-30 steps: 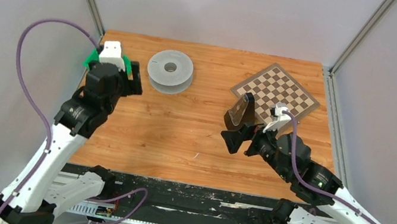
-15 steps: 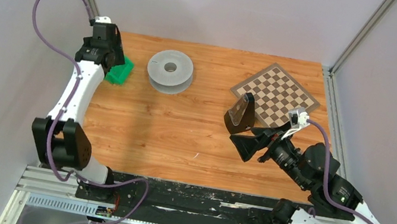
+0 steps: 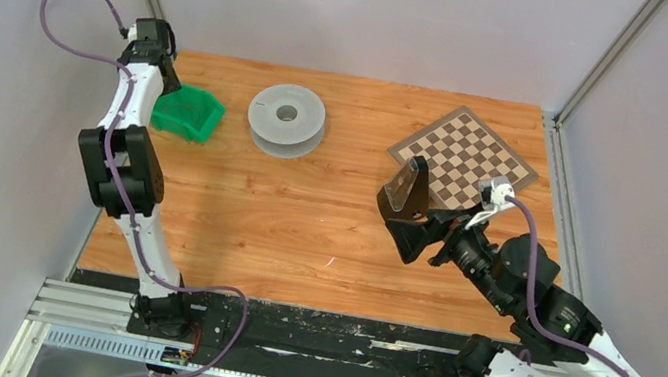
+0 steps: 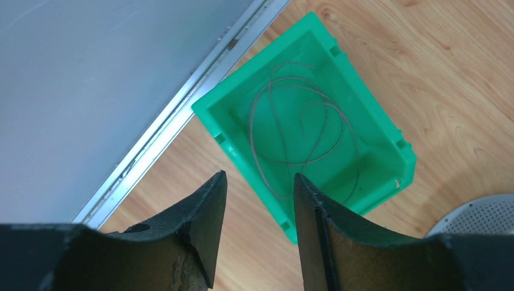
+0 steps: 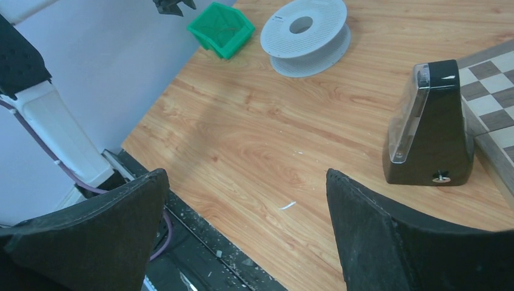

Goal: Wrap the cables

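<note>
Left gripper (image 4: 257, 236) is part open with a narrow gap, holds nothing, and hangs above the green bin's (image 4: 239, 170) near corner. The thin reddish-brown wire (image 4: 253, 124) lies in loose loops inside the bin. Right gripper (image 5: 248, 230) is spread wide, empty, well apart from the bin; grey spool (image 3: 286, 118) sits just beside the bin, with black wedge case (image 5: 431, 124) and chessboard (image 3: 465, 154) beyond the spool.
</note>
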Available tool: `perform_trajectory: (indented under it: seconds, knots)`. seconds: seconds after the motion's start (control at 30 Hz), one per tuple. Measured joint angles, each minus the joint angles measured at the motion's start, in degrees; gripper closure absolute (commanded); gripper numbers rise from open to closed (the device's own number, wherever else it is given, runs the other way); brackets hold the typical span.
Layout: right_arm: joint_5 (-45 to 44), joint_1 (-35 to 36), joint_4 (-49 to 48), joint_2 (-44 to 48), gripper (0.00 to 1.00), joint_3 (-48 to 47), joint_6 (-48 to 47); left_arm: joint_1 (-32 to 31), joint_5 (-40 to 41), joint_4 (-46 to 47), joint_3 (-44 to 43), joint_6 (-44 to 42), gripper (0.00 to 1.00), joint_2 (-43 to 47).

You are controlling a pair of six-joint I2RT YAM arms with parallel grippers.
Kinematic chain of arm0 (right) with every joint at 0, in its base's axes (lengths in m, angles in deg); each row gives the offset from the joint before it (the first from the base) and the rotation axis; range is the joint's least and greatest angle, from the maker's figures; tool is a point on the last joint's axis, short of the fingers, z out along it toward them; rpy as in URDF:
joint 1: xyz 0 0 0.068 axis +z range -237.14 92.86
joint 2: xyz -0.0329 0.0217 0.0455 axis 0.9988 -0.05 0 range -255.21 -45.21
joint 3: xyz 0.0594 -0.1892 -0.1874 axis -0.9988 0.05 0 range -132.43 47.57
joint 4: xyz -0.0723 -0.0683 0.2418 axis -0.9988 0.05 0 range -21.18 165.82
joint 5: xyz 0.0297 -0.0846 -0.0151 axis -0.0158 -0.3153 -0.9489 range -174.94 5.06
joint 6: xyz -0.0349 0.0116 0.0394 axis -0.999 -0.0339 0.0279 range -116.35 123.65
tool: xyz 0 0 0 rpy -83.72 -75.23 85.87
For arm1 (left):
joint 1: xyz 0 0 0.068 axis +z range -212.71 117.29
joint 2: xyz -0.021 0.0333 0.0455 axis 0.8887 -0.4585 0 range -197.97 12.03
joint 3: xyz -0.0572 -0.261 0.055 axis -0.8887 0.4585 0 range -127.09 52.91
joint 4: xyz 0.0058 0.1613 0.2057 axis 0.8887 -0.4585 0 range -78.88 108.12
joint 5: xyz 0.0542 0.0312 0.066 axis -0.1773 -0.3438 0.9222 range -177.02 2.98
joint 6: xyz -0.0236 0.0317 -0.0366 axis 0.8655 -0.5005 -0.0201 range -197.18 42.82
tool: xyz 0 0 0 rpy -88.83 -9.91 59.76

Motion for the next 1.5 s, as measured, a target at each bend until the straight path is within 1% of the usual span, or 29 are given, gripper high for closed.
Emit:
perform_trajectory:
  seconds: [0.13, 0.27, 0.43, 0.6, 0.8, 0.87, 0.9, 0.93, 0.97, 1.0, 1.07, 1.13, 1.2, 1.37, 1.5]
  knots:
    - [-1.14, 0.0, -0.13, -3.02, 0.0, 0.0, -1.16, -0.07, -0.46, -0.42, -4.74, 0.0, 0.54, -5.84]
    - [-1.22, 0.0, -0.2, -5.31, 0.0, 0.0, -1.77, 0.04, -0.2, -1.4, -7.98, 0.02, 0.56, -10.08]
    - [-1.81, 0.0, -0.2, -7.8, 0.0, 0.0, -2.84, 0.81, 0.02, -2.43, -8.31, 0.63, 0.58, -11.32]
    - [-2.58, 0.0, -0.22, -7.93, 0.0, 0.0, -3.37, 1.6, -0.2, -2.43, -8.31, 0.83, 0.59, -11.91]
    - [-2.86, 0.0, -0.22, -7.76, 0.0, 0.0, -3.74, 1.9, -1.55, -2.03, -8.31, 0.83, 0.63, -14.49]
    - [-3.06, 0.0, -0.24, -7.56, 0.0, 0.0, -3.8, 1.9, -2.16, -2.01, -8.31, 0.81, 0.66, -15.45]
    - [-3.19, 0.0, -0.24, -7.43, 0.0, 0.0, -3.82, 1.9, -2.4, -2.01, -8.31, 0.81, 0.71, -15.85]
    - [-3.23, 0.0, -0.24, -7.34, 0.0, 0.0, -3.82, 1.9, -2.56, -2.01, -8.31, 0.81, 0.74, -16.11]
    - [-3.28, 0.0, -0.24, -7.23, 0.0, 0.0, -3.8, 1.9, -2.73, -2.05, -8.33, 0.74, 0.79, -16.44]
    - [-3.3, 0.0, -0.24, -7.1, 0.0, 0.0, -3.82, 1.92, -2.8, -2.1, -8.41, 0.79, 0.81, -16.63]
    - [-3.39, 0.0, -0.24, -6.97, 0.0, 0.0, -3.82, 1.95, -3.04, -2.47, -8.83, 0.61, 0.92, -17.09]
    - [-3.58, 0.0, -0.24, -6.93, 0.0, 0.0, -3.8, 1.97, -3.41, -2.69, -9.01, 0.48, 0.98, -17.18]
    - [-3.67, 0.0, -0.24, -6.91, 0.0, 0.0, -3.8, 1.97, -3.82, -2.86, -9.29, 0.09, 1.0, -17.18]
    - [-3.69, 0.0, -0.24, -6.91, 0.0, 0.0, -3.69, 2.01, -4.9, -2.97, -9.57, -0.76, 1.0, -16.96]
    - [-3.74, 0.0, -0.24, -6.38, 0.01, 0.02, -3.02, 2.03, -7.15, -3.5, -9.57, -1.18, 1.0, -14.62]
